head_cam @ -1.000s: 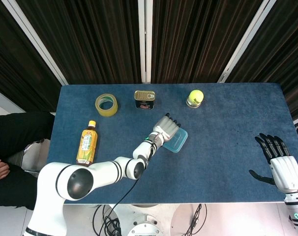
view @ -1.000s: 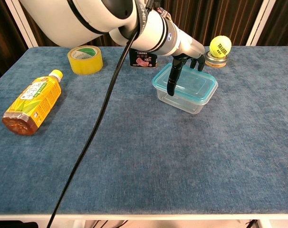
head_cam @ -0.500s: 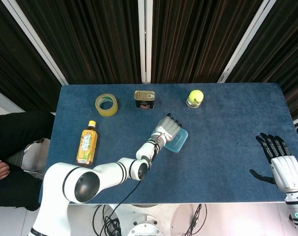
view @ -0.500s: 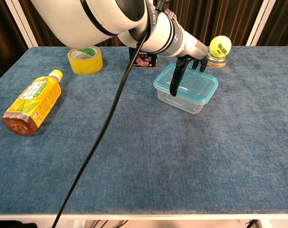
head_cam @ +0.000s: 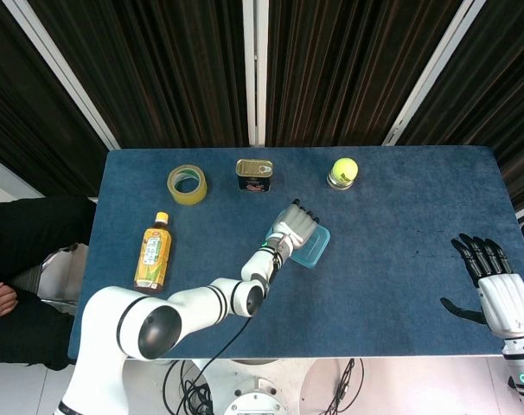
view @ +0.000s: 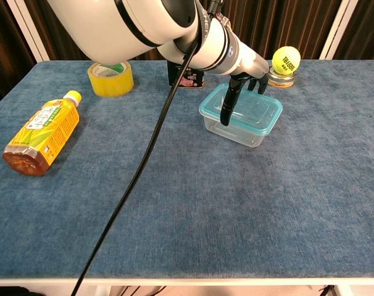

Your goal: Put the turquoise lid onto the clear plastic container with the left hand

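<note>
Blue cloth covers the table where the left hand (view: 241, 75), fingers spread and draped down, rests on the turquoise lid (view: 255, 110) already sitting atop the clear plastic container (view: 249, 134) beneath it, a seating step that likely calls next for pressing the rim, then lifting clear.

You have one turquoise lid (view: 252, 110) and one clear plastic container (view: 239, 131) under it, the landmark here. Behind the container you have one small tin can (head_cam: 254, 175), one roll of yellow tape (head_cam: 187, 184) and one tennis ball (head_cam: 344, 168) on one round tin (view: 279, 78). Left of the container lies one tea bottle (head_cam: 153, 252). You have two hands: the left hand (head_cam: 293, 228) and the right hand (head_cam: 495, 290).
</note>
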You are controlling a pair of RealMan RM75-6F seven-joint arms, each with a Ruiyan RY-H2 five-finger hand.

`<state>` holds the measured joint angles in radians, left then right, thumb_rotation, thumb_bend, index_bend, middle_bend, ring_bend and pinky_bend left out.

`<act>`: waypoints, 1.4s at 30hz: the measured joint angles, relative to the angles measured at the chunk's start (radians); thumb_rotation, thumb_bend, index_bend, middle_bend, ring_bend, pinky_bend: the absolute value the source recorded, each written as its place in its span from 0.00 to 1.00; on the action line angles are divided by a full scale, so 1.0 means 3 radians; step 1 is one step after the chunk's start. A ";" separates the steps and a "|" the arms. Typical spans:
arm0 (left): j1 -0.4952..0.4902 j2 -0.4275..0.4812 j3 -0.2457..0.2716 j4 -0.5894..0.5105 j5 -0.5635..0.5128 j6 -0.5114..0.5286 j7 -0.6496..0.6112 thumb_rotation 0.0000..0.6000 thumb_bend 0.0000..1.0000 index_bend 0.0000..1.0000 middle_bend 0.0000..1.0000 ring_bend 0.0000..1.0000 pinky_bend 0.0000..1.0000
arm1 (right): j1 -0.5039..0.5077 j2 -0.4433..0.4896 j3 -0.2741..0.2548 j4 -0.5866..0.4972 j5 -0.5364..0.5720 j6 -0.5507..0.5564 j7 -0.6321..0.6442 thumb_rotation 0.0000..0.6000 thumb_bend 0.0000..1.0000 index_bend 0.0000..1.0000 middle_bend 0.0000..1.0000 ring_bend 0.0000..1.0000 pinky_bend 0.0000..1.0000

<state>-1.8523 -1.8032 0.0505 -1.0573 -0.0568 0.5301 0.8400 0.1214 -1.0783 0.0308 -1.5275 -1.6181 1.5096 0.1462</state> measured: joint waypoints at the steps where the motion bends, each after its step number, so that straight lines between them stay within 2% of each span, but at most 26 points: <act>1: -0.0003 0.0005 0.0003 -0.0014 -0.0003 0.0010 0.0003 1.00 0.14 0.06 0.09 0.02 0.10 | -0.0002 -0.0002 -0.0001 0.0003 -0.0002 0.0003 0.0004 1.00 0.07 0.00 0.05 0.00 0.02; 5: -0.0003 0.0025 0.0003 -0.0079 -0.0020 0.0062 0.0005 1.00 0.12 0.01 0.03 0.00 0.08 | -0.0007 -0.0005 -0.0001 0.0010 -0.0003 0.0013 0.0016 1.00 0.07 0.00 0.05 0.00 0.02; 14: 0.0073 0.0120 -0.0060 -0.0261 0.0115 0.0175 -0.0071 1.00 0.09 0.01 0.01 0.00 0.07 | -0.0003 0.0004 0.0001 0.0005 -0.0033 0.0031 0.0026 1.00 0.07 0.00 0.05 0.00 0.02; 21: 0.0320 0.0303 -0.0163 -0.0707 0.0637 0.0519 -0.0304 1.00 0.04 0.16 0.14 0.04 0.06 | 0.0003 -0.0003 -0.0004 0.0002 -0.0073 0.0049 0.0022 1.00 0.07 0.00 0.05 0.00 0.02; 24: 0.0475 0.0377 -0.0188 -0.0866 0.0808 0.0663 -0.0386 1.00 0.03 0.17 0.15 0.05 0.07 | 0.0003 -0.0008 -0.0009 -0.0003 -0.0091 0.0057 0.0014 1.00 0.07 0.00 0.05 0.00 0.02; 31: 0.0557 0.0386 -0.0172 -0.0908 0.0741 0.0705 -0.0286 1.00 0.03 0.17 0.15 0.05 0.07 | -0.0018 -0.0002 -0.0015 -0.0032 -0.0101 0.0097 -0.0020 1.00 0.07 0.00 0.05 0.00 0.02; 42: 0.0601 0.0228 -0.0178 -0.0754 0.0619 0.0645 -0.0120 1.00 0.03 0.17 0.15 0.05 0.07 | -0.0038 0.0000 -0.0025 -0.0053 -0.0112 0.0120 -0.0050 1.00 0.07 0.00 0.05 0.00 0.02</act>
<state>-1.6721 -1.7349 -0.0030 -1.2836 0.1288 0.7237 0.8041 0.1100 -1.0784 0.0233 -1.5433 -1.6518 1.5456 0.1312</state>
